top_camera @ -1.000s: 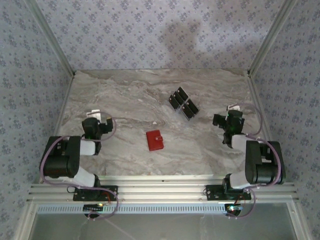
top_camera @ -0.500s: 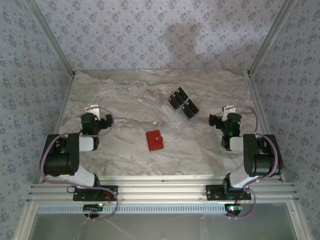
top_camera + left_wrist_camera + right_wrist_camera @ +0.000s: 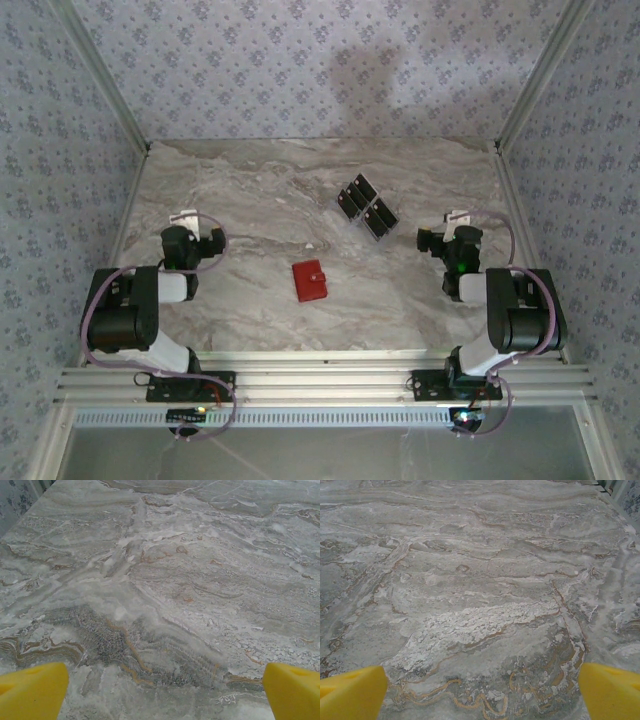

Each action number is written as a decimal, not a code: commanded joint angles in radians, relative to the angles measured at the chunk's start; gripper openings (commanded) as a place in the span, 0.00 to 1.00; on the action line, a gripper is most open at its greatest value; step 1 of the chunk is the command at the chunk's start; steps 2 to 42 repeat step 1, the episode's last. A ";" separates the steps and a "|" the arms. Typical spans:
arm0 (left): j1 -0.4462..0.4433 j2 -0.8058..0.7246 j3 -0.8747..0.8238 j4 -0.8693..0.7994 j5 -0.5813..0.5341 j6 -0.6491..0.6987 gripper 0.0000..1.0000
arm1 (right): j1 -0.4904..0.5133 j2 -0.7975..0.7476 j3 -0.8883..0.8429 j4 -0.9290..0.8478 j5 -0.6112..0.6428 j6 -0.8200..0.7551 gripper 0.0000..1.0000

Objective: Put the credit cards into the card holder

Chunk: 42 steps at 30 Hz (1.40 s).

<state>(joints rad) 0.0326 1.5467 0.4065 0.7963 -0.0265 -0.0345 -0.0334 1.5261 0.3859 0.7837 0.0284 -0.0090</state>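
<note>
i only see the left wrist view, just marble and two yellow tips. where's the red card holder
observer: the card holder lies on the table near the front middle, between the two arms, off to the right of your left claw. it looks closed.
operator: and the cards
observer: the credit cards lie in a tight black cluster farther back and to the right of the holder, apart from it.
operator: right claw got anything
observer: no, the right claw is open and empty, with bare marble in front of it.
</note>
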 commanded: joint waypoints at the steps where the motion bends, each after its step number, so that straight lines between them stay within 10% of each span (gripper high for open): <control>1: -0.004 -0.005 0.014 0.012 0.001 0.002 1.00 | -0.004 0.000 0.007 0.026 -0.007 -0.013 1.00; 42: -0.004 -0.005 0.014 0.012 0.001 0.002 1.00 | -0.004 0.000 0.007 0.026 -0.007 -0.013 1.00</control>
